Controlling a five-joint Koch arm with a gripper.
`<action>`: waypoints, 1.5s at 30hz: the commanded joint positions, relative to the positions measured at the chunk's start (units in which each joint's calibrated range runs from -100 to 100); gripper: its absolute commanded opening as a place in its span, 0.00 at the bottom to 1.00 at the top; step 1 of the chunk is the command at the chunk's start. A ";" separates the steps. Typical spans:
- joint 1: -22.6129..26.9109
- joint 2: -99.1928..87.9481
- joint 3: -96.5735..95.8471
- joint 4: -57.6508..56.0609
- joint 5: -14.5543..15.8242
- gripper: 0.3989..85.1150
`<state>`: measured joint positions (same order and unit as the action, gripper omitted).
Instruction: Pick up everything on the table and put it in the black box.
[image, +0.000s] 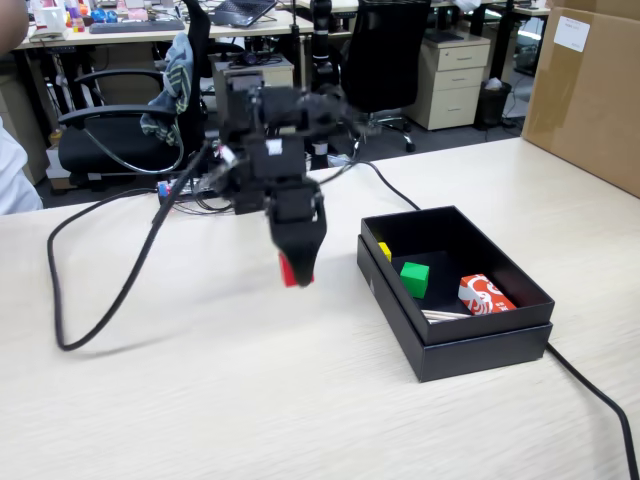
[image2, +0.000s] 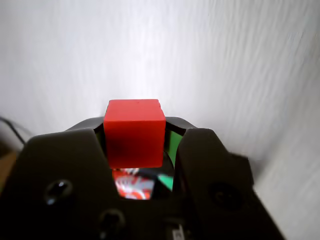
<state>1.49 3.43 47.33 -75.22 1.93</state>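
Note:
A small plain red cube (image2: 134, 131) sits clamped between my gripper's (image2: 140, 137) two dark jaws in the wrist view. In the fixed view the gripper (image: 297, 272) hangs above the beige table (image: 200, 400) with the red cube (image: 287, 270) at its tip, left of the black box (image: 480, 345). The box is shallow with low walls and stands to the right of the arm. Through the jaws' gap the wrist view shows blurred bits of the box's contents.
Inside the black box lie a green cube (image: 414, 278), a small yellow piece (image: 384, 250), a red-and-white packet (image: 486, 296) and a pale stick (image: 445, 315). A big brown carton (image: 590, 90) stands at the far right. Black cables (image: 100, 300) loop across the table's left.

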 joint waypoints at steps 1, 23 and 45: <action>3.86 -14.96 0.09 -0.59 0.68 0.01; 18.61 15.45 5.80 0.79 2.39 0.01; 17.63 20.95 0.36 1.23 3.22 0.55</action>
<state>18.78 32.04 48.33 -73.83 5.25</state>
